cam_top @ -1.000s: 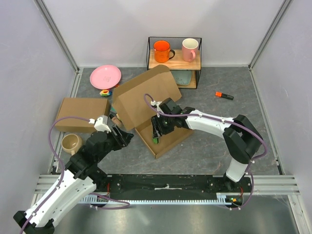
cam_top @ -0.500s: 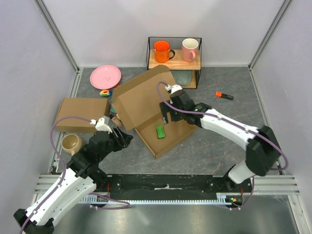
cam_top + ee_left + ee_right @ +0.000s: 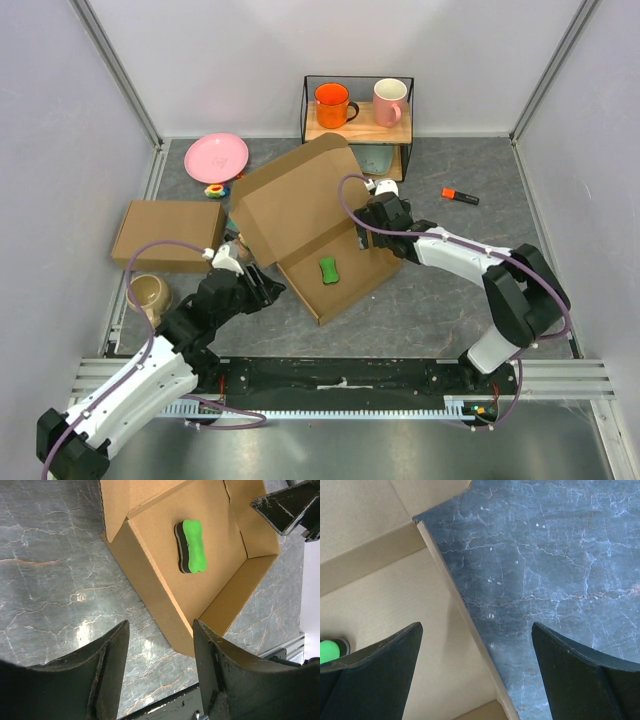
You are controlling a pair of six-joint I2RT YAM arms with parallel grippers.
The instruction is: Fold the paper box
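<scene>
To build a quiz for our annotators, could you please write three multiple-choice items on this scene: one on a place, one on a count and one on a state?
1. Where does the green bone-shaped block lie? A) on a pink plate B) inside the open brown cardboard box C) in a beige mug
2. How many mugs stand atop the wire-framed wooden shelf? A) one B) two C) three
3. What is the right hand doing? A) gripping the green block B) pinching the box's wall C) open, holding nothing
Answers: 1 B, the block rests on the box's floor; 2 B, an orange mug and a pink mug; 3 C, its fingers stand wide apart.
</scene>
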